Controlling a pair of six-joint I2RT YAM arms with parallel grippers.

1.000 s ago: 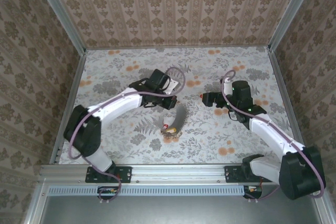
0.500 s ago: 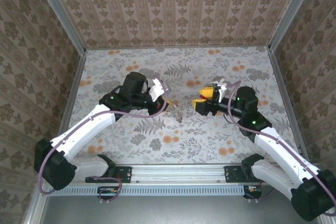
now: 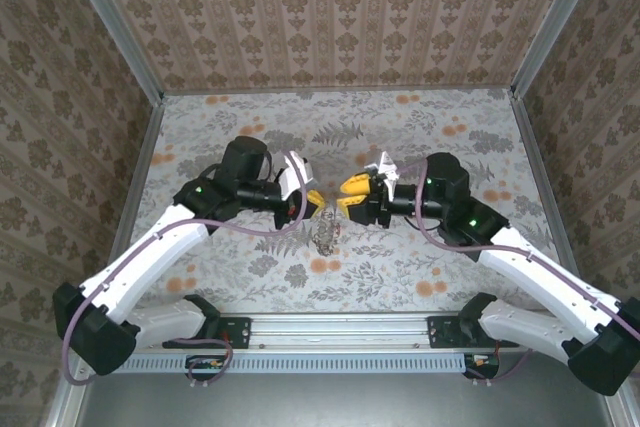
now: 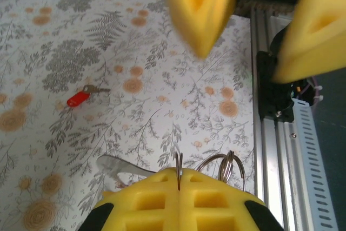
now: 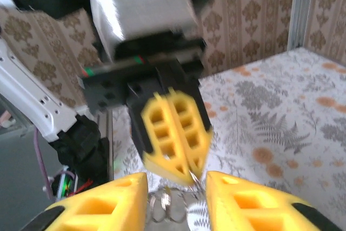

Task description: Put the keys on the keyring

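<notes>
Pinching keyring in left hand, right hand spread opposite

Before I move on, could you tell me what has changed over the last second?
The left gripper lifted higher over mid-table and is shut on the keyring, which hangs below it. The right gripper swung left to face it closely, open. Over the last half second the left gripper moved a little.

Top camera is looking down from behind the arms; left wrist camera is facing the right gripper up close, right wrist camera facing the left gripper.
</notes>
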